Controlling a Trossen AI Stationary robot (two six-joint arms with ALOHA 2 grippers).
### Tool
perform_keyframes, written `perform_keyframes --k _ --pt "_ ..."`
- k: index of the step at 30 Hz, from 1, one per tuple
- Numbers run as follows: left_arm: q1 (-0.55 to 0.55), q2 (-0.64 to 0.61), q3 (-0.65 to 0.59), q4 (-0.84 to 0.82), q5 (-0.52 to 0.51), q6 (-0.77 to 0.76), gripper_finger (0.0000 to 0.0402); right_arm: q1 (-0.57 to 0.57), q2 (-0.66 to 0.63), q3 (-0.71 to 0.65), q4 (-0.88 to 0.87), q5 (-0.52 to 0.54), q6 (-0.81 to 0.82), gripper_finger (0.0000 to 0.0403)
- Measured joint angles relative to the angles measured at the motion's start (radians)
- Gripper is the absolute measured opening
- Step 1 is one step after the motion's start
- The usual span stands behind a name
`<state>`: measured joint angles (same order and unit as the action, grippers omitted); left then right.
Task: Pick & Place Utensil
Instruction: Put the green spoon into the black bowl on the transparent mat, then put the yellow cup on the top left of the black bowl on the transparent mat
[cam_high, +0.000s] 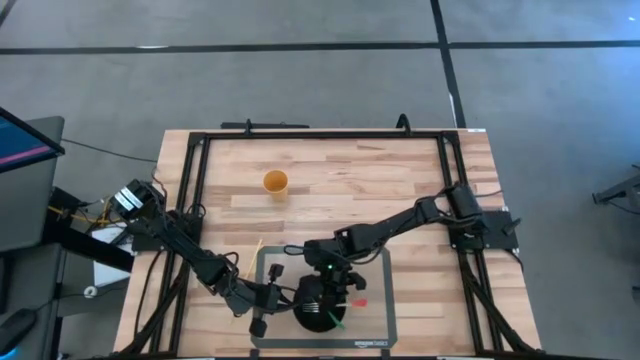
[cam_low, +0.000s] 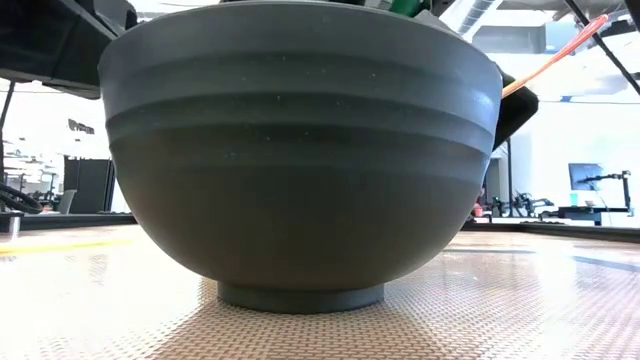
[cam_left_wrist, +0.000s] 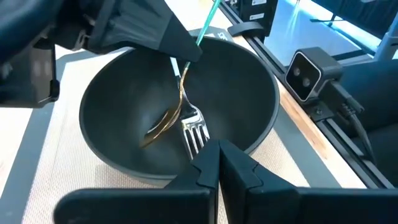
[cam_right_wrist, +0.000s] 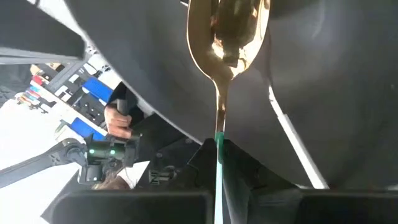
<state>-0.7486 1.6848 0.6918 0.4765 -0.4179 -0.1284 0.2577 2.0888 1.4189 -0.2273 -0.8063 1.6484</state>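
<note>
A dark bowl (cam_high: 312, 312) stands on a grey mat (cam_high: 375, 265) near the table's near edge and fills the low view (cam_low: 300, 150). Inside it lie a silver fork (cam_left_wrist: 194, 134) and a gold spoon (cam_left_wrist: 163, 123) with a green handle. An orange-handled utensil (cam_low: 560, 55) sticks out over the rim. My right gripper (cam_left_wrist: 182, 53) hangs over the bowl, shut on the spoon. My left gripper (cam_left_wrist: 217, 155) sits shut at the bowl's left rim (cam_high: 268, 298), its tips just short of the fork's tines. My right gripper pinches the spoon's green handle (cam_right_wrist: 219, 146) at its lower end, where it meets the gold neck, between the two fingers (cam_left_wrist: 168, 37). It comes from above, slanting down into the bowl. The spoon is tilted, and its gold bowl end (cam_left_wrist: 155, 130) is down on the bowl's bottom. My left gripper is at the bowl's rim (cam_left_wrist: 249, 146); I cannot tell whether it touches.
An orange cup (cam_high: 275, 182) stands toward the far side of the table. Black frame rails (cam_high: 195, 190) run along the table's edges, and a camera (cam_left_wrist: 308, 74) sits by the near edge. A person's hand (cam_right_wrist: 117, 121) shows in the room beyond.
</note>
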Motion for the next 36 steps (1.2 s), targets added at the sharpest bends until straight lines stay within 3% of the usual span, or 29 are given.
perform_keyframes --k 9,23,36 --pt "0.003 0.001 0.0 0.0 0.0 -0.003 0.0004 0.003 0.017 0.0 -0.001 0.015 0.001 0.0013" --pt "0.003 0.001 0.0 0.004 0.0 -0.007 0.0004 -0.012 0.02 0.0 0.003 0.0 -0.051 0.0075" --pt "0.003 0.001 0.0 0.003 0.0 -0.011 0.0004 -0.018 0.02 0.01 0.003 -0.041 -0.038 0.0077"
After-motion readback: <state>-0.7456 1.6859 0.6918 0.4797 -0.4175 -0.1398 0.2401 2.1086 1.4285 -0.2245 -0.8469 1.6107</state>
